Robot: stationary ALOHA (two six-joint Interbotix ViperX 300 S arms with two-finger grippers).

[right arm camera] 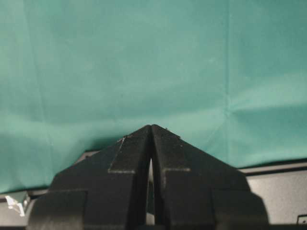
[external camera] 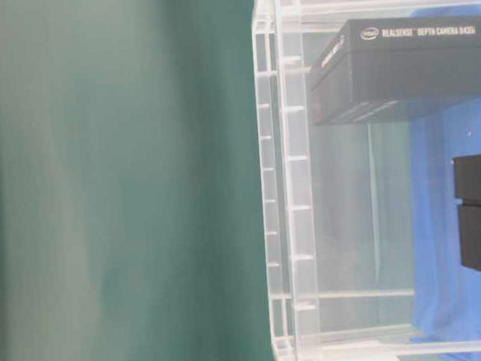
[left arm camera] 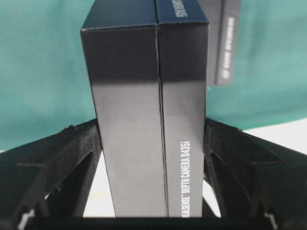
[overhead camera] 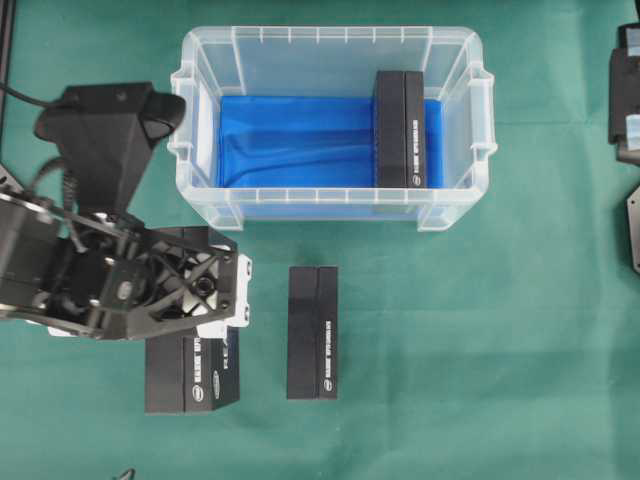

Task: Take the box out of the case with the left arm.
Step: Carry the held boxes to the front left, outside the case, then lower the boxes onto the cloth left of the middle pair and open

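The left gripper (left arm camera: 153, 139) clamps a black box (left arm camera: 144, 120) between wide-set fingers (left arm camera: 76, 148), at 7 o'clock from the case (overhead camera: 330, 125). The right gripper (right arm camera: 151, 132) is closed on nothing. Another black box (overhead camera: 400, 130) stands inside the case, at its 3 o'clock end

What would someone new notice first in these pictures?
Probably the clear case with its bright blue floor, at the top of the green table, with one black box standing at its right end. Next, the left end effector clamped on another black box at lower left.
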